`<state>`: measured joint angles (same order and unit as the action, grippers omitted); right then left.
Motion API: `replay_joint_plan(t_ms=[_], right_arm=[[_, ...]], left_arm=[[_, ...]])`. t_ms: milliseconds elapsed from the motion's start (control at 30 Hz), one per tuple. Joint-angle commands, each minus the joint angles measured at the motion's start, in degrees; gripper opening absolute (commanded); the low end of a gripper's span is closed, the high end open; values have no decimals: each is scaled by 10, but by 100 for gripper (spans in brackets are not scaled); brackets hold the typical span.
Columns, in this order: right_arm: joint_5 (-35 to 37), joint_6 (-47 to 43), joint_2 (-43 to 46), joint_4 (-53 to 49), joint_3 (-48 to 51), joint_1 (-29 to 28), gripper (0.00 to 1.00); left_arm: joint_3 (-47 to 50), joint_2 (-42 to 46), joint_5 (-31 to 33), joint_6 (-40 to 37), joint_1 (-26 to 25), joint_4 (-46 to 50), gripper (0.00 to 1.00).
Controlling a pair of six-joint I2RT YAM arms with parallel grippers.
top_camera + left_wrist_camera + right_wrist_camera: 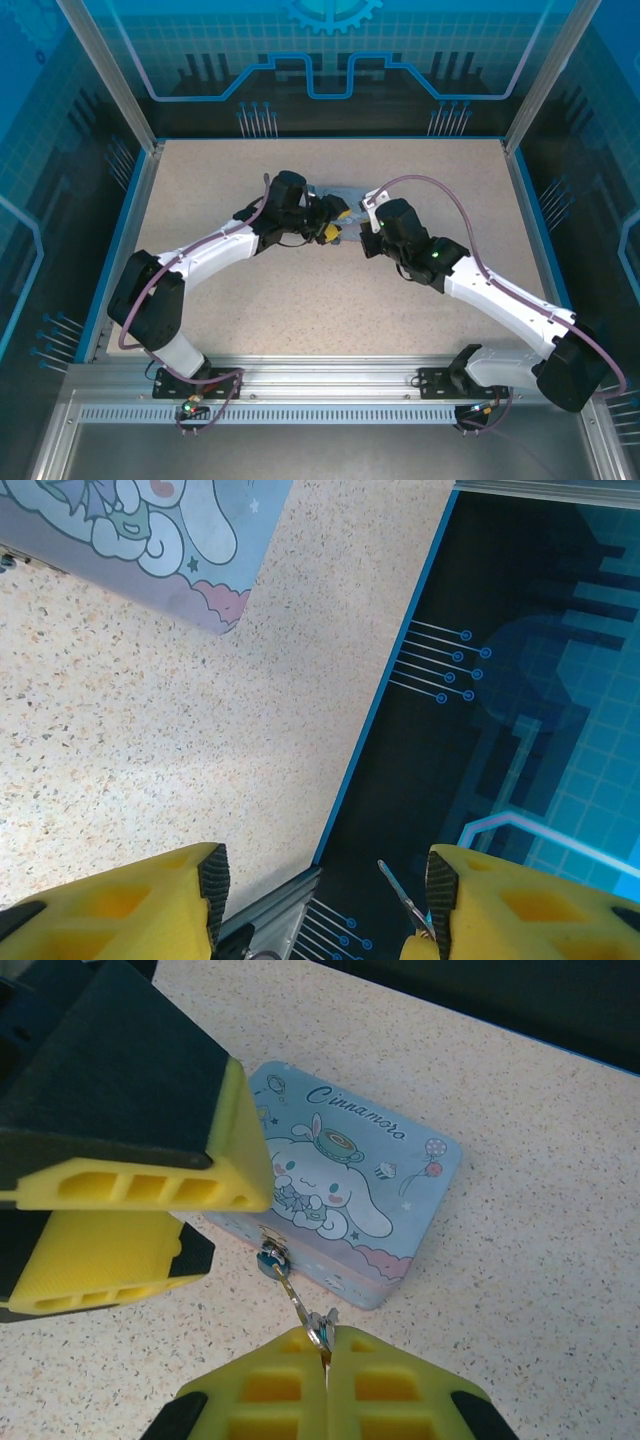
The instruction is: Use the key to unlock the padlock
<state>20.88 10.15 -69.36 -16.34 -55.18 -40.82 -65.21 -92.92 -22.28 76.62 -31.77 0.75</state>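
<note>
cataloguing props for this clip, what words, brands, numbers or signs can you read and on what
"Cinnamoro": dark script along the top edge of the tin lid, above the cartoon, in the right wrist view.
On the padlock and the key, any markings are too small to read.
The blue backdrop carries circuit and gear graphics, no words or numbers.

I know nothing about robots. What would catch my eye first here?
A pale blue tin with a cartoon picture lies on the speckled table. On its front edge hangs a tiny padlock, and the right gripper pinches a small key in the air, well clear of it. The left gripper, about half open, hovers close beside.
</note>
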Motion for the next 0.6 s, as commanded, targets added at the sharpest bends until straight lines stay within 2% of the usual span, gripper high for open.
replay_joint_plan(t_ms=[0,367,567], right_arm=[[7,-13,-6,33,4,-11,0],[11,-21,-40,54,2,-23,0],[11,-20,-49,54,2,-25,0]], left_arm=[[-8,12,4,13,-6,-1,56],[-14,4,1,24,-12,-23,48],[-13,1,0,29,-12,-34,35]])
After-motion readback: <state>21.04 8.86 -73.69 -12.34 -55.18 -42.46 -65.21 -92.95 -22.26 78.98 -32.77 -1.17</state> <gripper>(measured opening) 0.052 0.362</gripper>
